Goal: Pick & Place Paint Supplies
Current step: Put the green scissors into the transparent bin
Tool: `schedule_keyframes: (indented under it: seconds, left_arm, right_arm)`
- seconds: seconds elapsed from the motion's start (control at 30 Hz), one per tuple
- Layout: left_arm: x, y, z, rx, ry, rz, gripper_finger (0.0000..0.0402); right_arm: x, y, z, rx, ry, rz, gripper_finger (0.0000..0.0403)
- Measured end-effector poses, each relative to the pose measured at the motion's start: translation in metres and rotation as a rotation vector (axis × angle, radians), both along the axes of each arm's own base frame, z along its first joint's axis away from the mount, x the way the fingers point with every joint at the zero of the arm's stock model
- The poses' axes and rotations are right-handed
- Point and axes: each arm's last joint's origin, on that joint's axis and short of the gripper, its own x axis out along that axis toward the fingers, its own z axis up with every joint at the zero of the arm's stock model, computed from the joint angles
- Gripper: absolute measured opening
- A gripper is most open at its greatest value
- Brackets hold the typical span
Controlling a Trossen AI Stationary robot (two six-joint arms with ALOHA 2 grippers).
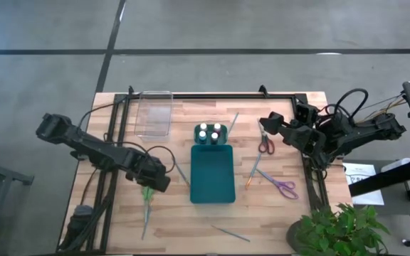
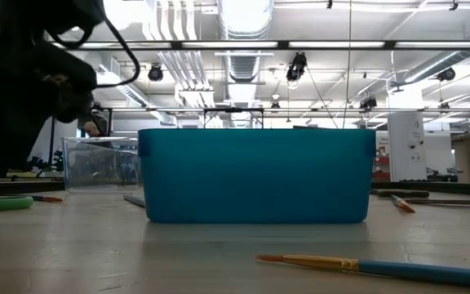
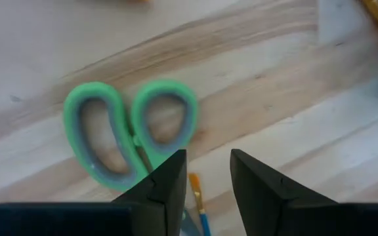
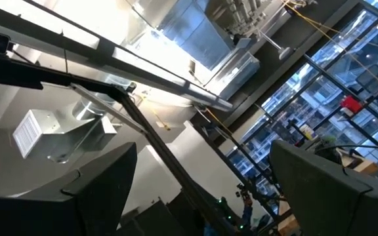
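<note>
- A teal tray [image 1: 213,174] is sitting in the middle of the wooden surface [image 1: 184,220], with four small white-capped paint bottles [image 1: 211,131] standing in the compartment at its far end.
- A clear plastic box [image 1: 154,112] is lying empty near the far left corner, well apart from the left arm.
- A potted plant [image 1: 333,229] is crowding the near right corner of the surface.
- The left gripper [image 1: 152,182] is hanging low just left of the tray, directly over the green-handled scissors [image 3: 128,133].
- Through the left wrist view its fingers [image 3: 169,180] are standing a narrow gap apart, just short of the scissors' pivot; I cannot tell whether they are pinching anything.
- The green scissors are lying flat, two bright green loops with grey inner rims, blades hidden under the fingers.
- A thin brush with an orange tip [image 3: 197,190] is lying beside the scissors, under the fingers.
- The right gripper [image 1: 270,122] is waiting raised over the far right of the surface, fingers spread wide and grasping nothing, its camera pointing at the ceiling.
- Red-handled scissors [image 1: 265,144] are lying just beneath it, with purple-handled scissors [image 1: 285,186] nearer the front.
- A blue brush [image 1: 254,171] is resting between those two pairs, right of the tray.
- Another brush [image 1: 231,233] is lying alone near the front edge.
</note>
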Motion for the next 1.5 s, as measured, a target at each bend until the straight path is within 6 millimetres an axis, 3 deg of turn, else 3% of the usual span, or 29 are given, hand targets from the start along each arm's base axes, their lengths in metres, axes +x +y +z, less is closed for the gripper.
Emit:
schedule_keyframes:
  seconds: [0.43, 0.8, 1.3, 1.5]
  left_arm:
    - [0.001, 0.005, -0.018, -0.036, -0.01, -0.001, 0.0125]
    - [0.015, 0.0, -0.037, -0.052, 0.024, -0.01, 0.0125]
    - [0.023, -0.002, -0.043, -0.031, 0.067, -0.031, 0.0124]
    - [0.02, -0.002, -0.043, -0.015, 0.091, -0.031, 0.0088]
  right_arm:
    - [0.0, 0.0, 0.0, 0.003, 0.0, 0.001, 0.0344]
    - [0.0, 0.0, 0.0, 0.002, 0.001, 0.001, 0.0344]
    - [0.0, 0.001, -0.001, -0.003, 0.007, 0.003, 0.0344]
    - [0.0, 0.001, -0.001, -0.006, 0.007, 0.002, 0.0344]
